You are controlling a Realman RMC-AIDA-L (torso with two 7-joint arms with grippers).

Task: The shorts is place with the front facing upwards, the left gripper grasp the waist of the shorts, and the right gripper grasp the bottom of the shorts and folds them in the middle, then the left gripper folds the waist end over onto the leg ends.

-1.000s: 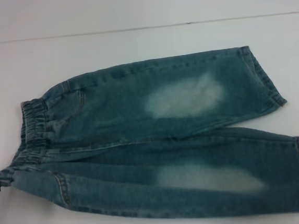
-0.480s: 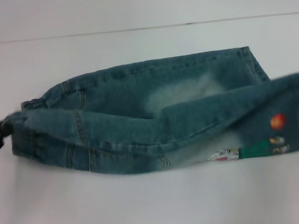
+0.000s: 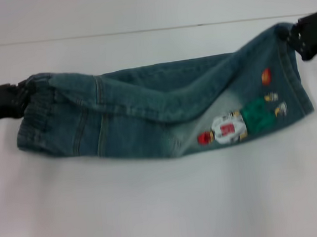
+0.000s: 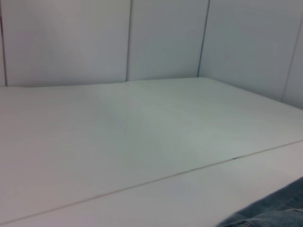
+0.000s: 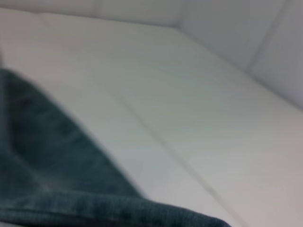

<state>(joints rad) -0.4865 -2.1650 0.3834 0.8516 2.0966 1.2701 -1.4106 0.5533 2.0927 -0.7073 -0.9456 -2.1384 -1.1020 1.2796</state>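
The blue-green denim shorts (image 3: 147, 114) lie across the white table, doubled along their length, and a red-green cartoon patch (image 3: 231, 127) faces up. The ruffled waist (image 3: 36, 115) is at the left. My left gripper (image 3: 17, 99) is shut on its far corner. At the right are the leg hems (image 3: 294, 79), the bottom of the shorts. My right gripper (image 3: 294, 35) is shut on the upper hem corner and holds it slightly raised. The left wrist view shows a strip of denim (image 4: 274, 210). In the right wrist view dark denim (image 5: 52, 165) hangs close.
A thin seam (image 3: 140, 31) runs across the white tabletop (image 3: 166, 206) behind the shorts. Pale wall panels (image 4: 165, 38) stand at the table's far side.
Both grippers carried the near edge of the shorts up and away, laying the near leg over the far one. The faded front is now covered and the cartoon patch shows.
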